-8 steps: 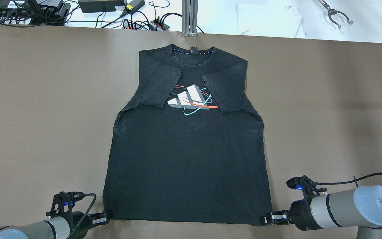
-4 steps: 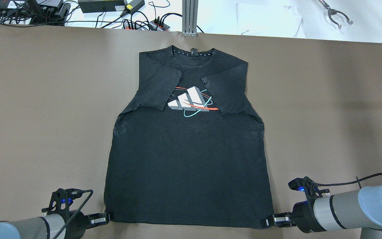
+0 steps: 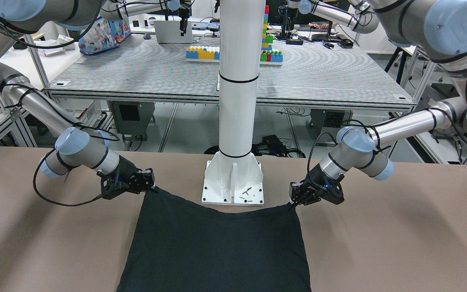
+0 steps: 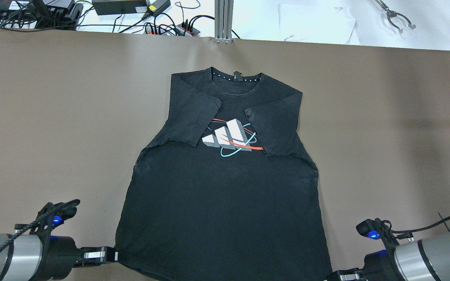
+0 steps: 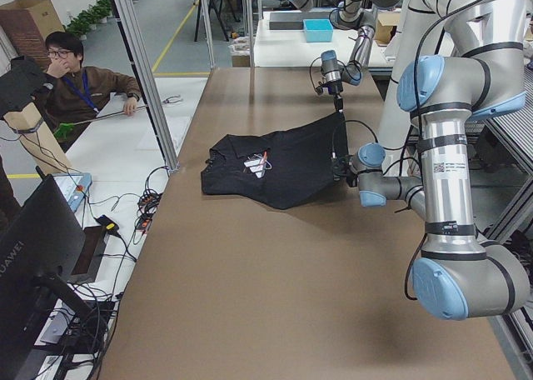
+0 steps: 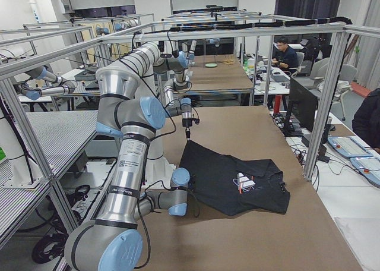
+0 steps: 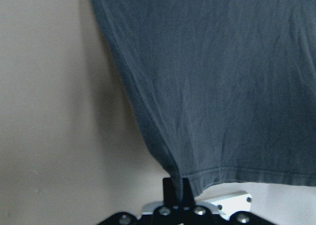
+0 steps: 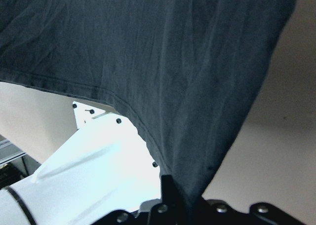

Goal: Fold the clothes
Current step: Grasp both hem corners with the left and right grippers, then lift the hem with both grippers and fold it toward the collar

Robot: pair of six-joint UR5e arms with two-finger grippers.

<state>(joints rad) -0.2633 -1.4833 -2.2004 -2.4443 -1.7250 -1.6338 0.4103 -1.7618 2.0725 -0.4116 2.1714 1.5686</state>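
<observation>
One black T-shirt (image 4: 221, 203) is lying chest-up in the middle of the brown table (image 4: 33, 117). Its two sleeves (image 4: 193, 117) are folded in over a printed logo (image 4: 231, 138), and its collar (image 4: 236, 78) is pointing at the far edge, well short of it. Two grippers are pinching the two hem corners: the left gripper (image 4: 112, 255) is clamped tight on one and the right gripper (image 3: 152, 187) on the other. Both corners are raised off the table, and the hem (image 3: 225, 209) between them is sagging close by the base plate (image 3: 233, 184) of the single white post (image 3: 237, 81). Wide bare tabletop is lying open on both sides of the shirt. More than one person (image 5: 71, 88) is sitting beyond the far edge.
</observation>
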